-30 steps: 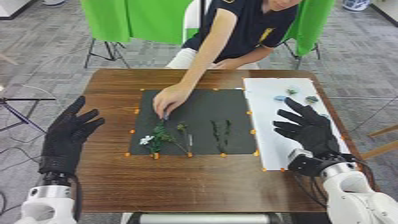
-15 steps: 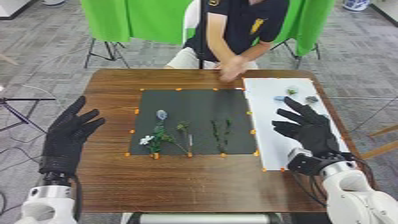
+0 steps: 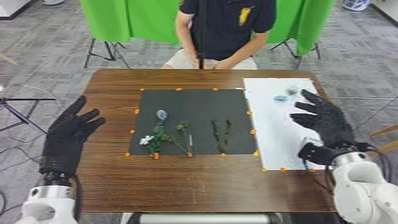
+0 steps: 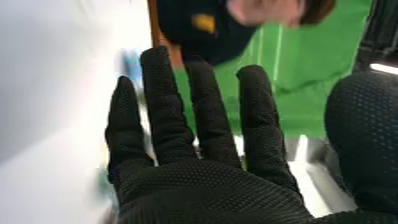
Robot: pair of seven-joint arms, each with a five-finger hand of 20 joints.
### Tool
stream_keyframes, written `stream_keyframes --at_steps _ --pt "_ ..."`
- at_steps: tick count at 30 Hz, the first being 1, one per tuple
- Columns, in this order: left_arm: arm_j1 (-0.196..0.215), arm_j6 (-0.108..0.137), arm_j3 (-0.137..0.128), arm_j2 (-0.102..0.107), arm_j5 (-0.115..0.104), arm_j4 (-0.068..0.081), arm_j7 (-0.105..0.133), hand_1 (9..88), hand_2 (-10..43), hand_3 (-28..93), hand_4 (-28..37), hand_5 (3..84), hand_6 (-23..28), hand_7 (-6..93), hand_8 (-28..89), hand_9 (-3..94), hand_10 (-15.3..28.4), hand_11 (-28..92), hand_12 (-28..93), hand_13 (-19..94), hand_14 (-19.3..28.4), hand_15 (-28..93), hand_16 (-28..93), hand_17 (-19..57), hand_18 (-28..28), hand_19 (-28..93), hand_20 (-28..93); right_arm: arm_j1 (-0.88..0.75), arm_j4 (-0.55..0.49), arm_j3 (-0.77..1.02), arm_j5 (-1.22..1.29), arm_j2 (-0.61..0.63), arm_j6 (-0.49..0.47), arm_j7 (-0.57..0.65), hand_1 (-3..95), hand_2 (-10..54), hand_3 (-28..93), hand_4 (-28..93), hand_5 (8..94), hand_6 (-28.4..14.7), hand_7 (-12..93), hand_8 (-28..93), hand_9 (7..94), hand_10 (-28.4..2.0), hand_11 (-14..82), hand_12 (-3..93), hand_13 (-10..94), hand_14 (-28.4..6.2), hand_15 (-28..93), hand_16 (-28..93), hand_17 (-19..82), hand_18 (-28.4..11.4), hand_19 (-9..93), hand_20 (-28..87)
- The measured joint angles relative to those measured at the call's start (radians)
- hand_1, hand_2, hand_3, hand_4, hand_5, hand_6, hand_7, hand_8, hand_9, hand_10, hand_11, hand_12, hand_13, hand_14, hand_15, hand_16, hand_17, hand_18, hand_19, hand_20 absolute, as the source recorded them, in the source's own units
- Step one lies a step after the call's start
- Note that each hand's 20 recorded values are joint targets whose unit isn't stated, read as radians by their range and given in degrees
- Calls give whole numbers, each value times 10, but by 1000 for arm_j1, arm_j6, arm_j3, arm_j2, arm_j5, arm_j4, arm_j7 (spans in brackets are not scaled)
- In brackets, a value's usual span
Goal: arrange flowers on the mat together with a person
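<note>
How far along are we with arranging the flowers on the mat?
Already on the dark mat: a white flower, a bluish flower and green stems. Nothing appears held: the left hand is open, and so is the right hand, beside the white sheet. Probably left to place: the small bluish piece and greenish piece on that sheet.

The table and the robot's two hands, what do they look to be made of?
The table looks like brown wood with a slight sheen, going by its streaky grain, though a laminate could look the same. The left hand and right hand look covered in matte black fabric; the right wrist view shows a fine, dotted texture.
</note>
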Motion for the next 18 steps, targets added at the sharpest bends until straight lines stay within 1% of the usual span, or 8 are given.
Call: stream_keyframes --at_steps 3,5,7,9,13,18 --pt "0 1 1 1 -1 0 1 243 38 793 -262 361 35 122 -97 393 181 224 105 298 272 483 -74 -84 240 480 166 22 21 9 -68 38 71 34 229 -4 843 -260 438 23 183 -136 464 -150 151 152 427 -165 479 134 64 -269 580 234" --pt "0 2 2 2 -2 0 2 243 38 793 -261 361 35 122 -97 393 181 223 104 298 272 482 -74 -84 240 480 165 45 42 4 -140 68 120 83 241 -10 843 -257 440 23 191 -139 464 -150 156 151 434 -160 507 128 71 -269 590 243" --pt "1 3 2 3 -2 -1 3 243 38 793 -260 361 36 123 -97 393 181 224 105 298 272 482 -73 -84 240 480 165 81 70 -21 -240 104 172 164 262 -22 839 -253 441 22 193 -142 463 -152 162 151 442 -158 533 117 81 -271 606 252" --pt "1 4 2 3 -3 -1 4 243 38 793 -261 361 36 123 -97 393 180 224 104 298 272 483 -73 -84 240 480 166 127 103 -50 -347 135 196 265 272 -29 837 -252 442 21 194 -142 462 -152 163 151 448 -156 544 111 93 -274 617 256" --pt "1 4 2 4 -3 -1 4 243 38 794 -260 361 36 123 -97 392 181 222 104 298 272 483 -73 -84 240 480 165 212 163 -82 -523 170 169 438 301 -50 825 -250 449 20 204 -145 451 -146 168 149 460 -151 554 97 113 -280 629 250" --pt "0 4 2 4 -3 -1 4 244 38 794 -260 358 35 123 -97 392 180 224 105 298 273 483 -73 -84 240 481 165 305 231 -158 -724 212 67 574 336 -77 815 -250 457 20 207 -146 448 -141 165 145 471 -145 554 87 130 -283 640 235"
